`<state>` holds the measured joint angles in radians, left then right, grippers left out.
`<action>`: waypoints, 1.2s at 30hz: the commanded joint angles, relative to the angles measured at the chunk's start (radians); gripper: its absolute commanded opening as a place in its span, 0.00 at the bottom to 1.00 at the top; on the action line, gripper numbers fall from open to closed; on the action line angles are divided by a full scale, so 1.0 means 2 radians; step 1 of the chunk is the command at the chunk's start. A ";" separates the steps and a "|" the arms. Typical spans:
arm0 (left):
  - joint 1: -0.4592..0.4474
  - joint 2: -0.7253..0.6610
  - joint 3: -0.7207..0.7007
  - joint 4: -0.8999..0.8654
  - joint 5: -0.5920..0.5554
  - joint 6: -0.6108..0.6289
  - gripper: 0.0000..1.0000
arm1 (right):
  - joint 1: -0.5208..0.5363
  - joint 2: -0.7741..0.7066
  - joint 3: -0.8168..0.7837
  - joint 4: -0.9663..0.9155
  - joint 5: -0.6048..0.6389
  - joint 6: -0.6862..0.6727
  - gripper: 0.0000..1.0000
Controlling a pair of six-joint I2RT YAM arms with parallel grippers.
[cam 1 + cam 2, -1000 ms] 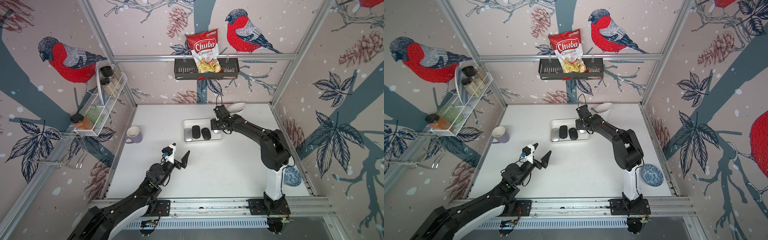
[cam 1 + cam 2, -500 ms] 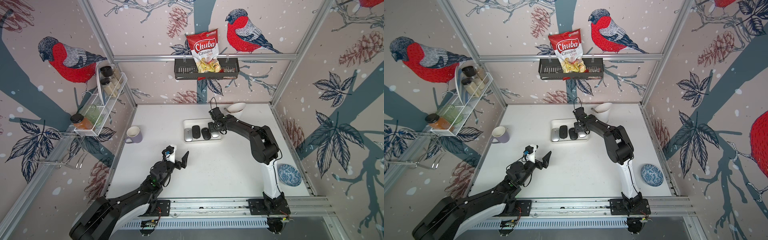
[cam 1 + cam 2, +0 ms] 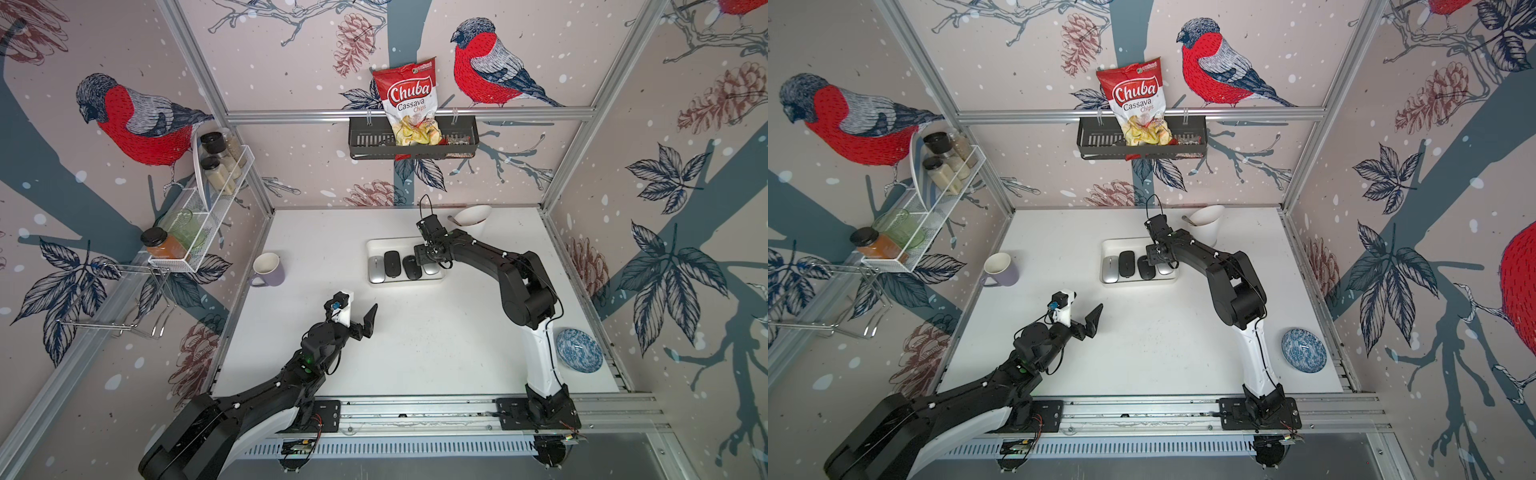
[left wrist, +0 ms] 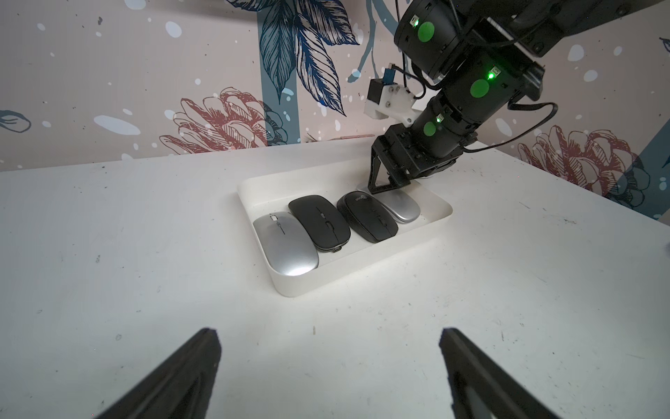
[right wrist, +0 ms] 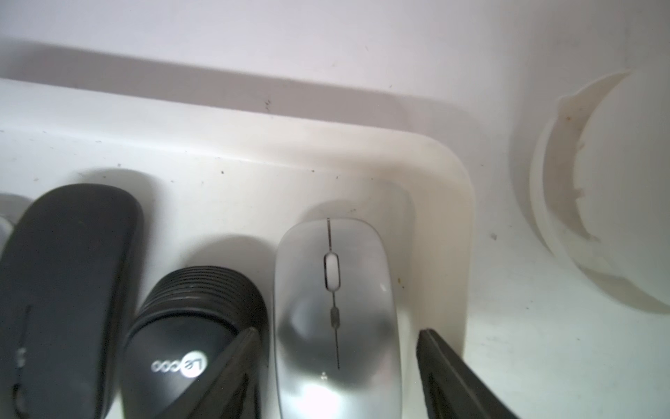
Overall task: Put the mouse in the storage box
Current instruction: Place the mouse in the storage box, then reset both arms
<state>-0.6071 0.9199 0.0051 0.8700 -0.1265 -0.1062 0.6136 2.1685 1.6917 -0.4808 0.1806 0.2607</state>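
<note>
The two top cameras are hanging side by side high above the front rail, both looking down over the whole white table [image 3: 436, 357] and its three walls. The left wrist camera is sitting low over the table, facing the far wall and taking in the storage box [image 4: 362, 268] from a little way off. The right wrist camera is peering down at one end of that box, very close. All four views are sharing the box.
</note>
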 commanded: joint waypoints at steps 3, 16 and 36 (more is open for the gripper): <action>0.000 0.005 -0.015 0.024 -0.021 -0.005 0.98 | 0.010 -0.040 -0.015 0.000 0.015 -0.003 0.81; 0.004 0.009 0.152 -0.030 -0.216 0.117 0.98 | 0.000 -0.275 -0.199 0.188 0.096 -0.089 0.97; 0.092 0.231 0.017 0.354 -0.286 0.200 0.97 | -0.219 -0.516 -0.653 0.551 0.121 -0.041 0.99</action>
<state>-0.4522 1.2850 0.0391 1.3186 -0.7334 0.3050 0.1959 1.1236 0.4259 0.4603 0.4366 0.1593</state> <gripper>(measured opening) 0.973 0.994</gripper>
